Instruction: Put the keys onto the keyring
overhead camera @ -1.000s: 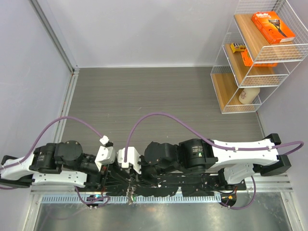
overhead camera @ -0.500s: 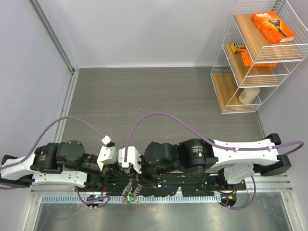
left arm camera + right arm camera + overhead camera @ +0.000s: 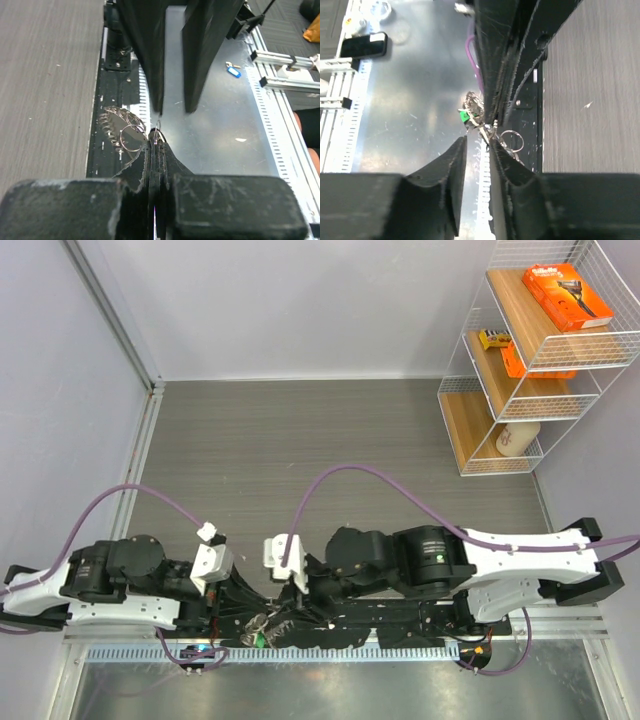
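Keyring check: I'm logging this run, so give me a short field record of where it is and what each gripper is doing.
keyring: between the two grippers, over the black strip at the table's near edge, small keys fanned out
green tag: on the bunch
left gripper: shut, pinching a thin loop of the keyring
right gripper: open, fingertips just short of the bunch, contact unclear
blue tag: lying apart on the metal surface
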